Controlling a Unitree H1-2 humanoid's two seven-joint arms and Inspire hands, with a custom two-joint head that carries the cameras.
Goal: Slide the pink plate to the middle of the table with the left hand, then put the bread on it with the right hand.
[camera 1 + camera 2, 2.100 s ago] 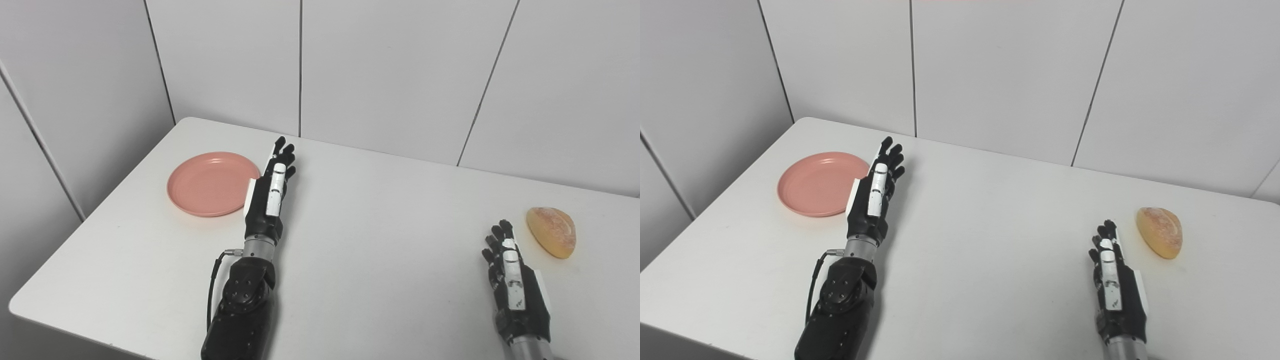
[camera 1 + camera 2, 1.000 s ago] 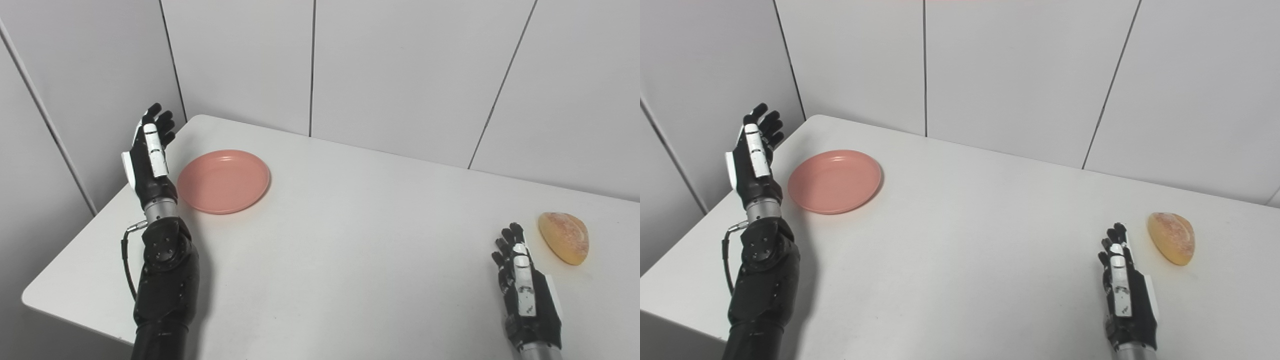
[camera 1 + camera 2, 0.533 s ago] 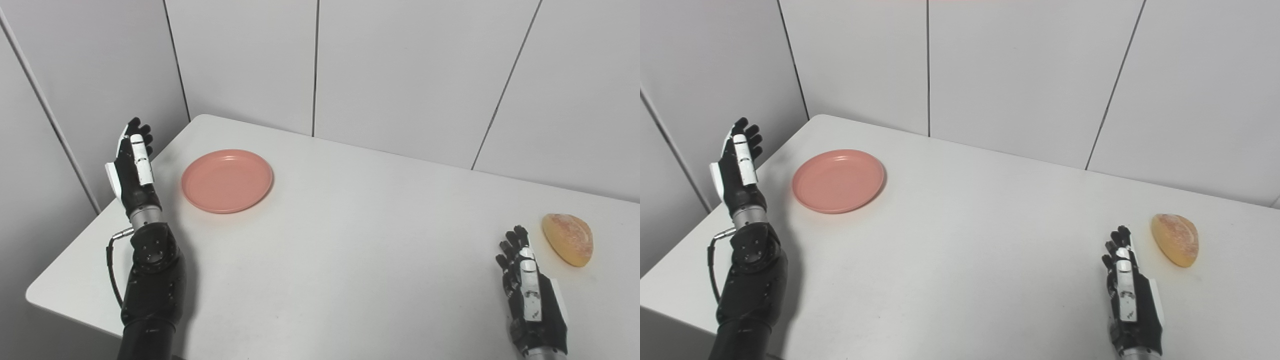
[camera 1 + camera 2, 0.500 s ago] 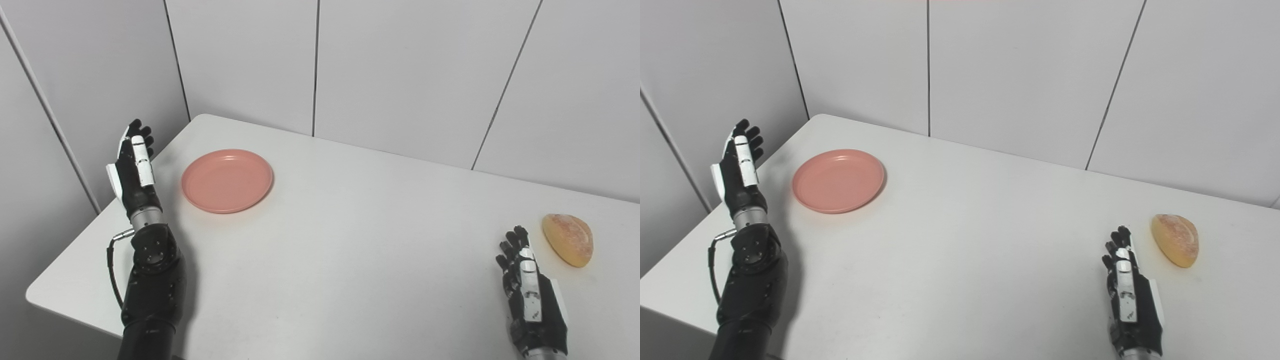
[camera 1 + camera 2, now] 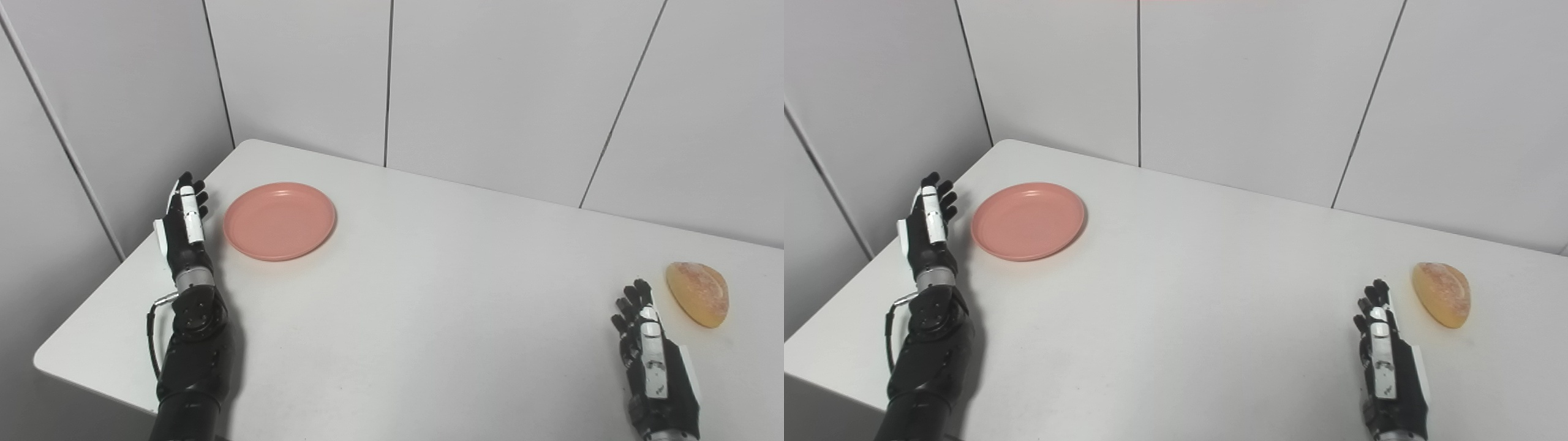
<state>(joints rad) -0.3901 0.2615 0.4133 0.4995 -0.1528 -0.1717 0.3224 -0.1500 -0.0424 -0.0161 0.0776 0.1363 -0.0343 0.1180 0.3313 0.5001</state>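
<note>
So the left hand [image 5: 184, 229] has dropped lower, now just left of the round pink plastic plate [image 5: 279, 220] at far left, fingers spread, edge-on, holding nothing. Right hand [image 5: 655, 367] rests loose near the golden bread roll [image 5: 698, 293].

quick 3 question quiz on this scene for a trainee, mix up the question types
1. True or false: the bread already lies on the pink plate.
2. Which hand is nearer the pink plate? A) left hand B) right hand
3. Fill in: the left hand is on the plate's ____ side, as seen in the picture.

Key
1. False: the bread lies on the table near its right edge, far from the plate.
2. A: it is just beside the plate, open, with a small gap between them.
3. Left, the side away from the table's middle.
</note>
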